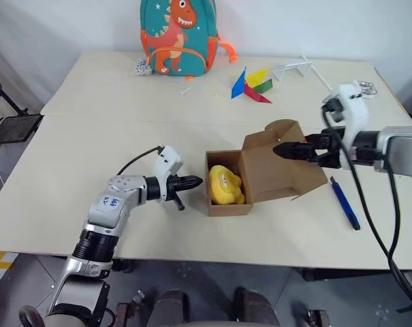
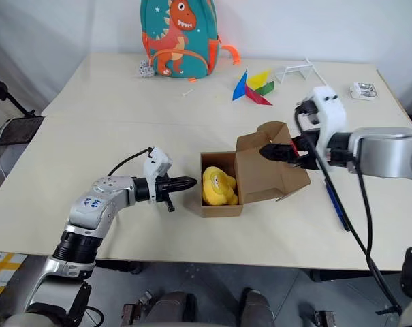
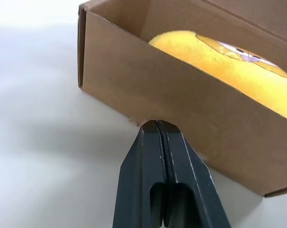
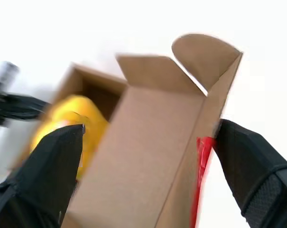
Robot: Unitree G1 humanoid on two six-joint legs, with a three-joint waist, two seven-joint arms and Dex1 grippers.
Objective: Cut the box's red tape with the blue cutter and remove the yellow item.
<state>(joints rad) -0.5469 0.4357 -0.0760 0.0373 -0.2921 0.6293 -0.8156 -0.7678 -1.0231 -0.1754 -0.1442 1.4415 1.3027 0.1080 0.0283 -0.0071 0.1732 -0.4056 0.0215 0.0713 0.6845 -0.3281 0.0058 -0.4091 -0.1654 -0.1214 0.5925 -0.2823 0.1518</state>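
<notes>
Black L end effector, corrugated box

Brown box, yellow item

Head pair: high up, tilted forward and down over the bench, taking in both arms, the box and the dinosaur backpack at the far edge; same scene, slightly offset sideways. Left wrist: low, very near the box's side wall, sighting along the left end effector. Right wrist: close above the raised lid, between its spread fingers. Box and yellow item common to all four.
</notes>
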